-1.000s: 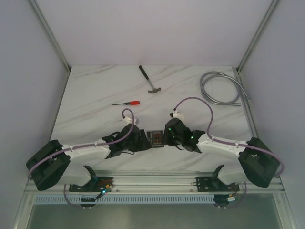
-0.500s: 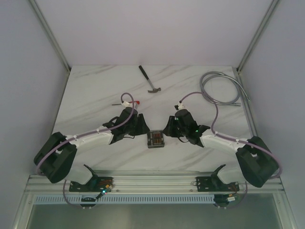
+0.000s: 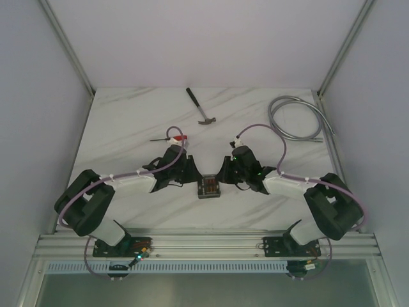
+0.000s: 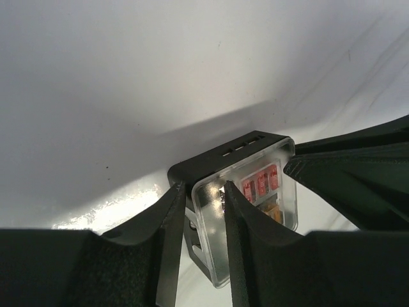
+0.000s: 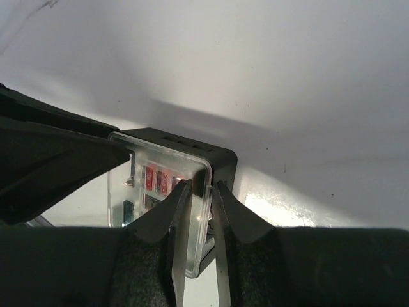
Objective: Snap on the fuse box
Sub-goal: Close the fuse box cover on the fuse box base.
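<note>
Top external.
SUPERVISOR: Position of the part?
INSPECTOR: The fuse box [image 3: 208, 187] lies flat on the marble-patterned table [image 3: 128, 121], near the front edge, between the two arms. The left gripper [image 3: 190, 178] stands just beside its far left corner, and the right gripper [image 3: 225, 176] just beside its far right corner. A hammer [image 3: 202, 109] and a screwdriver [image 3: 181, 137] lie well apart from it, farther back.

Left wrist.
SUPERVISOR: State of that gripper?
INSPECTOR: Its fingers [image 4: 160, 256] stand a moderate gap apart and clamp nothing. The box's clear lid [image 4: 255, 211] sits over red fuses [image 4: 262, 182] on the black base [image 4: 223, 157]. One lid corner shows through the gap. Whether the tips touch it, I cannot tell.

Right wrist.
SUPERVISOR: And the other?
INSPECTOR: Its fingers [image 5: 153, 256] stand only a slit apart, with nothing held. The opposite lid corner lies just beyond the tips. Contact is not determinable, nor is whether the lid is latched.

SUPERVISOR: Hazards?
INSPECTOR: In my judgement, three.
- Pressing at the corners rather than squarely could tilt the lid and seat one side only.
- The box is unrestrained on a smooth top, so uneven force from one arm could make it slide or pivot away.
- The grippers work close together and could strike each other if both move inward.
</note>
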You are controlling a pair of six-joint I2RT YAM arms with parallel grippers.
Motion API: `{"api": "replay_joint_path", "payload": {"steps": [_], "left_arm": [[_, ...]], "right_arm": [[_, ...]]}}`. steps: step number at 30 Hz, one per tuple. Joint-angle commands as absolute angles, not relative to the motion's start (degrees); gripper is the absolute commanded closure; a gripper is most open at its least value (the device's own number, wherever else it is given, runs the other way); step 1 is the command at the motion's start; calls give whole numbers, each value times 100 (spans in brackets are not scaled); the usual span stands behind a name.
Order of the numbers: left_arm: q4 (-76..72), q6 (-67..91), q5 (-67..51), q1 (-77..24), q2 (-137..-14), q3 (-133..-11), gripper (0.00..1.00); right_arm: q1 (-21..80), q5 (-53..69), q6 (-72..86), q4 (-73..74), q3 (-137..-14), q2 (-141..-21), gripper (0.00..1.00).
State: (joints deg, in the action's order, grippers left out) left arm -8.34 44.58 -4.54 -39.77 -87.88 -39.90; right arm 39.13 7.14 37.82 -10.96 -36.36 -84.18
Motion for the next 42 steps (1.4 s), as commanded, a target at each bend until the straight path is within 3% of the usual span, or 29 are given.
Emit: {"api": "replay_joint_path", "payload": {"steps": [1, 14, 20, 29, 35, 42], "left_arm": [[-1079, 4687, -767, -3972, -9139, -3398, 66], [-2116, 5369, -1012, -4351, -9547, -2329, 74], [-2495, 5599, -1196, -4468, -9126, -2468, 75], [-1659, 5336, -311, -4375, -7780, -2900, 66], [-1537, 5272, -255, -4146, -7627, -2923, 59], [-1318, 5227, -150, -4122, -7869, -3012, 59]], "right_arm": [[3911, 1007, 3827, -1296, -3392, -8738, 77], [3951, 976, 3593, -1043, -3278, -9115, 79], [3941, 835, 3193, -858, -3601, -8988, 77], [3920, 831, 2665, -675, -3849, -8868, 71], [3912, 857, 2483, -577, -3970, -8510, 64], [3911, 956, 2461, -471, -3900, -8358, 62]]}}
